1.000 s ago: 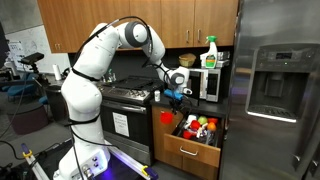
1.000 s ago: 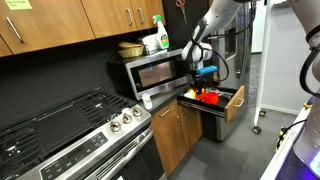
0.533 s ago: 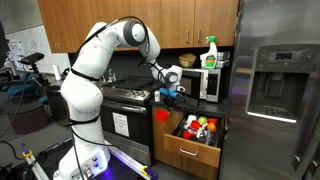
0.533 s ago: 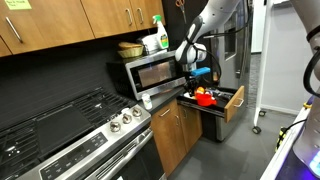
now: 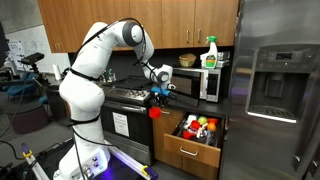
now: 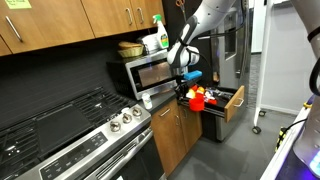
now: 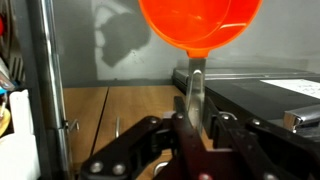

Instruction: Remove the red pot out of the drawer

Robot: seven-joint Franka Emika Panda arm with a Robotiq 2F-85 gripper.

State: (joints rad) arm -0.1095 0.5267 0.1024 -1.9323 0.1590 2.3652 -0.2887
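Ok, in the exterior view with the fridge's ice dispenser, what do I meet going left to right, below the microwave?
stove → red pot → drawer → fridge

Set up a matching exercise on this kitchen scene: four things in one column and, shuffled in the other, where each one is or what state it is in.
Column A
1. red pot
2. drawer
3. spray bottle
4. microwave

Column B
a. stands on top of the microwave
b. pulled open, with toys inside
c. held up in the air by the shut gripper, outside the drawer
d. sits under the wooden wall cabinets, above the drawer

Pairs: 1-c, 2-b, 3-a, 4-d
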